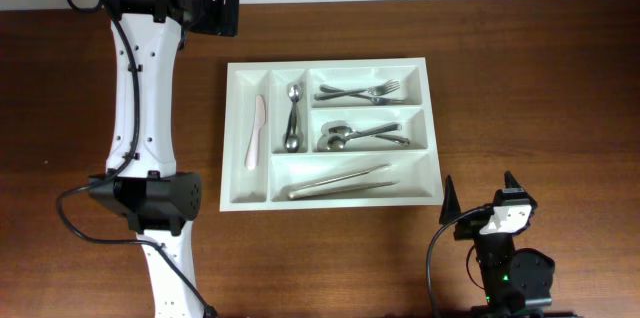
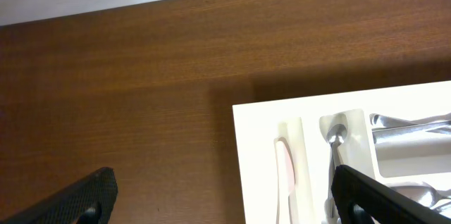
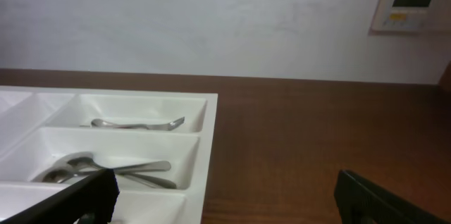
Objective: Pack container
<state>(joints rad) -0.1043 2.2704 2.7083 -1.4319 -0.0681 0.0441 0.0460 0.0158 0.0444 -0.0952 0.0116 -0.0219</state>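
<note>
The white container point(image 1: 232, 138) lies flat in the middle of the table. Its two narrow upright compartments hold a pale knife point(image 1: 256, 132) and spoons point(image 1: 293, 116). The wide compartments hold forks point(image 1: 358, 91), spoons point(image 1: 360, 136) and long steel utensils point(image 1: 340, 182). My left gripper point(image 1: 228, 14) is open and empty at the back left, beyond the container's far left corner point(image 2: 243, 111). My right gripper point(image 1: 478, 198) is open and empty at the front right, off the container's near right corner point(image 3: 208, 122).
The white left arm point(image 1: 140, 98) stretches along the table's left side. A pale wall point(image 3: 211, 20) with a small wall panel point(image 3: 409, 2) runs behind the table. Bare wood point(image 1: 520, 98) lies right of the container.
</note>
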